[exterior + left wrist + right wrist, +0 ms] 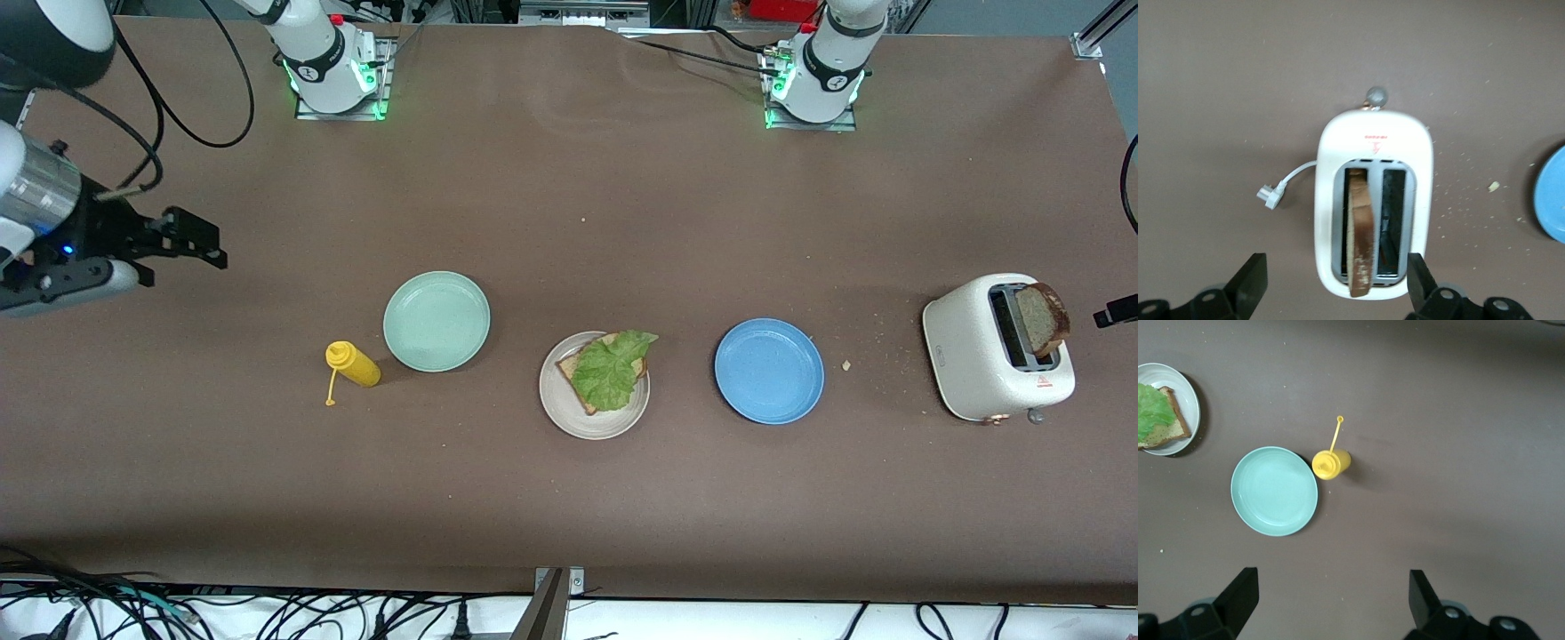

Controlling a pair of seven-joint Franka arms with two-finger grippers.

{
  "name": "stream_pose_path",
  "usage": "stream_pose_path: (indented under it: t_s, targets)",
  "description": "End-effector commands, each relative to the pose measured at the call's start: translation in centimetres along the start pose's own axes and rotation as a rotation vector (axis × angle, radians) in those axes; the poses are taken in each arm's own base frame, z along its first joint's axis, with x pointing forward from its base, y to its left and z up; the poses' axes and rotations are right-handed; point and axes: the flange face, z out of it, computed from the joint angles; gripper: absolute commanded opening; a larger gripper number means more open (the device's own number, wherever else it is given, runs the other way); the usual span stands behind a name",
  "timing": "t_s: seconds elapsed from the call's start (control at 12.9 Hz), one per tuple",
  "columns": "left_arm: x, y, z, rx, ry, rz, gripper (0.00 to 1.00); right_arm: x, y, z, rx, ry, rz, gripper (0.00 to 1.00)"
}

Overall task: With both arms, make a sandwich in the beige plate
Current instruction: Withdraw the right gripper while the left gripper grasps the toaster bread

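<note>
Right gripper (pixel 191 240): up in the air over bare table at the right arm's end, moving; its own wrist view shows both fingers (pixel 1238 597) spread wide with nothing between them.
Yellow bottle (pixel 354 364): standing upright, just beside the mint-green plate, its cap hanging off on a thin strap.
Mint-green plate (pixel 436 321): bare, a little farther from the front camera than the beige plate.
Beige plate (pixel 558 404): mid-table, between the mint-green and blue plates.
Sandwich (pixel 607 372): on the beige plate, one bread slice with a ruffled lettuce leaf on it, no top slice.
Blue plate (pixel 769 371): bare, toward the left arm's end.
Toaster (pixel 978 356): white, near the left arm's end, a browned bread slice (pixel 1042 318) standing up out of one slot.
Left gripper (pixel 1337 280): over the toaster, fingers (pixel 1251 283) wide apart either side of it, holding nothing; the front view catches only a dark tip at its edge.
Seen from the left wrist: the toaster's second slot with no slice in it, its plug (pixel 1269 197) loose on the table, and a knob at one end.
Surface: brown table covering (pixel 569 196), crumbs scattered between toaster and blue plate.
Room: cables (pixel 107 613) along the near edge.
</note>
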Motion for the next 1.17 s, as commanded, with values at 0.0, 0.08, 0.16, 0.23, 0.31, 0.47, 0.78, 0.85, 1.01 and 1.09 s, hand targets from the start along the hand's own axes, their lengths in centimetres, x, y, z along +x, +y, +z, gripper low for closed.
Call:
stream_pose_path:
  t_s: [0.0, 0.08, 0.16, 0.23, 0.31, 0.47, 0.78, 0.85, 1.01, 1.09]
  targets:
    - [-0.3, 0.3, 3.3, 0.055, -0.068, 0.003, 0.94, -1.8, 0.5, -3.9, -0.032, -0.003, 0.028, 1.00]
    - [-0.3, 0.5, 3.9, 0.056, -0.078, -0.030, 0.94, -3.3, 2.2, -6.1, -0.023, 0.030, 0.059, 1.00]
    - [-0.1, 0.9, 5.2, 0.049, -0.095, -0.048, 0.94, -4.6, 3.5, -6.7, -0.018, 0.032, 0.085, 1.00]
    - [0.1, 1.2, 6.0, 0.048, -0.085, -0.063, 0.94, -5.4, 2.8, -6.4, -0.011, -0.007, 0.080, 1.00]
    - [-0.1, 1.7, 7.5, 0.047, -0.079, -0.075, 0.94, -5.2, 2.8, -4.5, -0.018, -0.054, 0.086, 1.00]
    - [-0.3, 2.0, 8.4, 0.046, -0.085, -0.073, 0.94, -3.9, 3.6, -1.6, -0.025, -0.030, 0.102, 1.00]
    - [-0.8, 2.2, 9.6, 0.042, -0.123, -0.071, 0.48, -3.5, 3.2, -2.0, -0.061, -0.013, 0.096, 1.00]
    - [-1.0, 2.1, 9.5, 0.044, -0.131, -0.073, 0.25, -3.5, 2.6, -2.0, -0.066, -0.016, 0.082, 1.00]
    - [-1.2, 2.2, 9.2, 0.046, -0.147, -0.082, 0.00, -3.6, 2.6, -2.1, -0.090, -0.022, 0.105, 1.00]
    - [-1.2, 2.1, 9.1, 0.046, -0.145, -0.084, 0.00, -3.6, 2.7, -2.1, -0.090, -0.022, 0.107, 1.00]
